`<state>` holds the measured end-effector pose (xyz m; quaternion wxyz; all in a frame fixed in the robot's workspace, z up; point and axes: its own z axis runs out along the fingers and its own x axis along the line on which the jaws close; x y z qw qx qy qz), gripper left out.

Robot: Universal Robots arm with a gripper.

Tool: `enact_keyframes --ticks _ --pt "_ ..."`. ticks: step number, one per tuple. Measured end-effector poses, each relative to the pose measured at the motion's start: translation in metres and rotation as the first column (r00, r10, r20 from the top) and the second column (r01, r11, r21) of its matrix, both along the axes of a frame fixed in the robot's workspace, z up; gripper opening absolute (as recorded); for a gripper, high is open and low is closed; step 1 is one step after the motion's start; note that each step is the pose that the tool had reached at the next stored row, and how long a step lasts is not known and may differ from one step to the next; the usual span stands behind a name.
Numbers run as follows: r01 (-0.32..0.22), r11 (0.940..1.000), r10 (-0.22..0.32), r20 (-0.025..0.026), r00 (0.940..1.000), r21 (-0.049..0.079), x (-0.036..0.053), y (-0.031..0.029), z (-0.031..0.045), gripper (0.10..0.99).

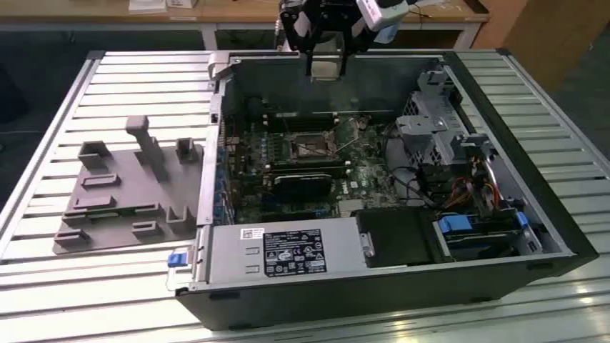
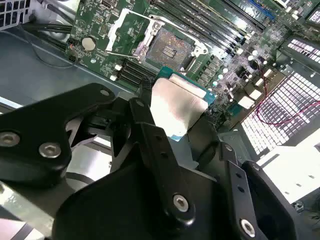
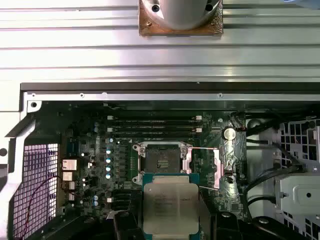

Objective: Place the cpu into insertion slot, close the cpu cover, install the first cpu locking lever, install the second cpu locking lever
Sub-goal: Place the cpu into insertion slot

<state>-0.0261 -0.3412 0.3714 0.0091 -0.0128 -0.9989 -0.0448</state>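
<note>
- The pincer (image 2: 180, 114) is closed on the cpu (image 2: 175, 100), one black finger on each of two opposite edges. The silver-grey top and the underside are left free, which suits a part that has to go down flat.
- The cpu is in the air, not on the board. In the exterior view the pincer hangs over the far wall of the open computer case (image 1: 533, 214), at about twelve o'clock from the insertion slot (image 1: 310, 147) and well above it.
- In both wrist views the chip sits level, its edges roughly square with the socket's, so it looks lined up for a straight descent.
- The insertion slot (image 3: 161, 160) is bare, with its dark centre exposed. Nothing is seated in it yet.
- The cpu cover (image 2: 131, 31) is swung open beside the socket, on the coin battery (image 2: 89, 44) side, which leaves the way down clear.
- The case lies on its side on the slatted counter (image 1: 114, 86). A grey fixture (image 1: 124, 193) stands at nine o'clock from it in the exterior view.
</note>
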Motion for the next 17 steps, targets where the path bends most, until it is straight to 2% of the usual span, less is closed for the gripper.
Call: enact_keyframes --ticks 7,14,17 --pt "0.000 1.0000 0.000 -0.0001 1.0000 -0.001 0.0000 0.0000 -0.0007 0.533" --pt "0.000 1.0000 0.000 0.0004 1.0000 -0.003 0.0000 0.0000 -0.0058 0.533" --pt "0.031 0.9995 -0.031 0.0006 0.9995 -0.004 0.0000 0.0000 -0.0079 0.533"
